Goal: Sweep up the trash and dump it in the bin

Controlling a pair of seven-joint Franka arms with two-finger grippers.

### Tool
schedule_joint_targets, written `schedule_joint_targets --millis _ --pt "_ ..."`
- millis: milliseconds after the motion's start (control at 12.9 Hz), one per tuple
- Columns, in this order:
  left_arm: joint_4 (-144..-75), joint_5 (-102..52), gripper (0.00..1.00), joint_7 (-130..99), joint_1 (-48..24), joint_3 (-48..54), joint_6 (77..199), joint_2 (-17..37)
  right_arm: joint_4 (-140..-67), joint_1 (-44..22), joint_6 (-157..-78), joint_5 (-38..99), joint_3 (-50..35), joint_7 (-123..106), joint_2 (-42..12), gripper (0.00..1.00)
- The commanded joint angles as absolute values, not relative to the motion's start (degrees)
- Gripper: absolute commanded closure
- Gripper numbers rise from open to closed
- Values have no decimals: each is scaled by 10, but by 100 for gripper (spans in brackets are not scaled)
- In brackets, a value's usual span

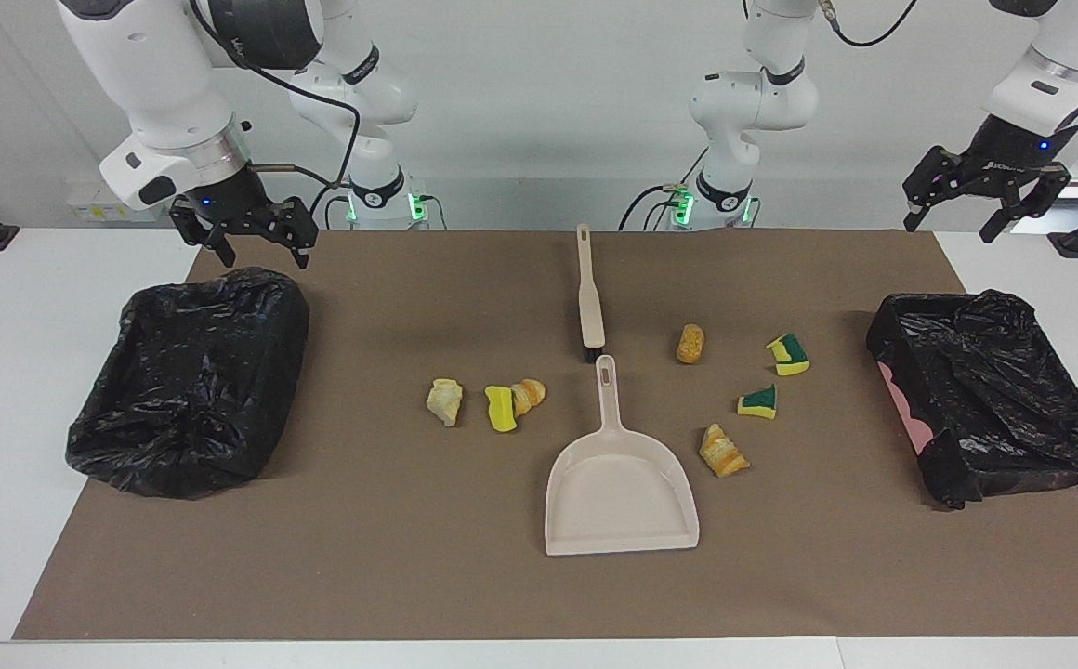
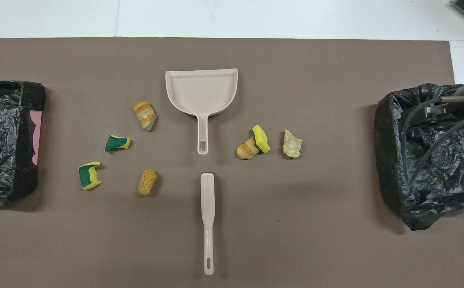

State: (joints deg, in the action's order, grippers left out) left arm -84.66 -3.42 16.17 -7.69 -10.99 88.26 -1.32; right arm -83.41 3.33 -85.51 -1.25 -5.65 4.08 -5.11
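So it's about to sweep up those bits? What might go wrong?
The scraps lie in two groups either side of the dustpan; a stroke of the brush could scatter the sponge bit rather than gather it. The bin has a crumpled bag liner that might catch the tipped pan.

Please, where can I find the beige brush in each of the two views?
Facing view: the brush lies at the upper middle of the brown mat, bristles toward the dustpan.
Overhead view: the brush lies at the lower middle, below the dustpan.
Shared landmark: the dustpan's handle points at the brush.
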Motion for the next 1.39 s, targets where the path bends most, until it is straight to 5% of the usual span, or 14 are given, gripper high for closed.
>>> schedule_joint_targets --millis 0,772,1313 --pt "-841 -27 0 155 -76 -110 870 -10 -849 40 -850 -5 -62 45 -37 0" --pt "-856 -9 0 146 -86 -89 864 -28 -851 40 -825 0 -63 39 -34 0" --pt "-999 -10 0 81 -184 -77 907 -101 -814 18 -830 -12 -70 -7 -79 0"
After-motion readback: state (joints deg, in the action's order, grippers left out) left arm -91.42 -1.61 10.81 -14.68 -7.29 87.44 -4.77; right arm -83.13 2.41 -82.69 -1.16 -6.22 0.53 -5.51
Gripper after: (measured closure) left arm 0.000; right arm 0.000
